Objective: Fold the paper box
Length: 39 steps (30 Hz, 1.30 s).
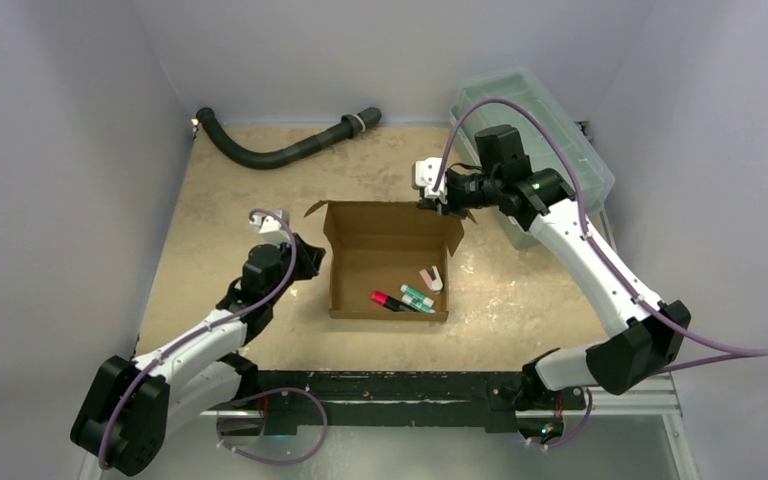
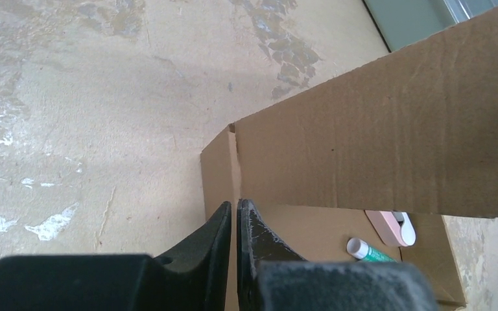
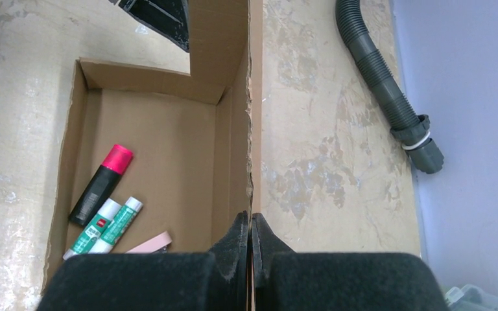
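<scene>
Two grippers, and only the right one is pinched onto the paper box (image 1: 385,250). In the overhead shot it sits open in the middle of the tabletop (image 1: 220,190). It's plain brown cardboard with the walls standing up and small flaps sticking out at the two upper corners.

Left gripper (image 2: 235,206): its wrist cam shows the two black fingers nearly touching at the bottom of the frame. The thin edge of a cardboard panel runs down beyond them, and the gripper isn't clamped on the box wall. Overhead you only see that arm's head just left of the box's left wall, and the fingers can't be read there.

Right gripper (image 3: 251,219): its fingers are squeezed together at bottom centre on the top edge of a wall that runs straight up the frame. Overhead puts it at the box's upper right corner.

The right wrist cam is the one that really shows the inside of the box. There's a black marker (image 3: 100,184) with a pink-red cap, two green-and-white glue sticks (image 3: 107,227) just beside it, and a pink thing (image 3: 150,242) half hidden by the gripper. The left wrist cam catches only one stick's tip and the pink bit under a raised panel.

Overhead gives the whole clear greenish plastic bin (image 1: 550,120) at upper right, where the right wrist cam gets only a sliver. It also shows the full black corrugated hose (image 1: 280,152) curving along the table's top edge.
</scene>
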Tool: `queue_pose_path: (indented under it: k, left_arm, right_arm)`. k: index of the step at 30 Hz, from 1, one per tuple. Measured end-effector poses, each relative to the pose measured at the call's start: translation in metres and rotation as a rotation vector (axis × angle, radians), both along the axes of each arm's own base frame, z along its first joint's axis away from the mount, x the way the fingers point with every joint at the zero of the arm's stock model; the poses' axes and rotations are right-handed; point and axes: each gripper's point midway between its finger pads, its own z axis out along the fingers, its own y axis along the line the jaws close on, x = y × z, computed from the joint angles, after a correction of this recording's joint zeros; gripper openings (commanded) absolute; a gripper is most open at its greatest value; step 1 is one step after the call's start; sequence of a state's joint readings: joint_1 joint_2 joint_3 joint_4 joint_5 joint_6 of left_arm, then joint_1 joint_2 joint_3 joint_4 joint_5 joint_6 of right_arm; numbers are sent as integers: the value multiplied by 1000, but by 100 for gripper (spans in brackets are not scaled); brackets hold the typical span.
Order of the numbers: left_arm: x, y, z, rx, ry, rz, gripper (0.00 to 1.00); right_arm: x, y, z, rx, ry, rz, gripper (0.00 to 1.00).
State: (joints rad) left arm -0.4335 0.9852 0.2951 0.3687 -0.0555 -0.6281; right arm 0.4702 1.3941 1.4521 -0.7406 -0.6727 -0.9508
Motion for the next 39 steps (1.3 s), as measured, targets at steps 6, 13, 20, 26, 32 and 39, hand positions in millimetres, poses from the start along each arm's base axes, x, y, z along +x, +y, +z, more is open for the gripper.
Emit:
queue_pose_path:
  k: [6, 13, 20, 26, 32, 39]
  left_arm:
    - [-13, 2, 17, -31, -19, -8, 8]
    - [-38, 15, 88, -55, -111, -13, 41]
    - [-51, 12, 211, 125, -417, -175, 78]
    - [-24, -32, 257, 400, -616, -477, 77]
    - [14, -75, 215, 593, -643, -791, 74]
    - [17, -103, 194, 697, -680, -975, 50]
  right_arm:
    - [-1, 0, -1, -1, 2, 0, 0]
    - [-1, 0, -1, 0, 5, -1, 0]
    - [-1, 0, -2, 0, 6, -1, 0]
    - [-1, 0, -2, -1, 8, 0, 0]
    - [-2, 0, -2, -2, 8, 2, 0]
    - [-2, -1, -3, -3, 9, 3, 0]
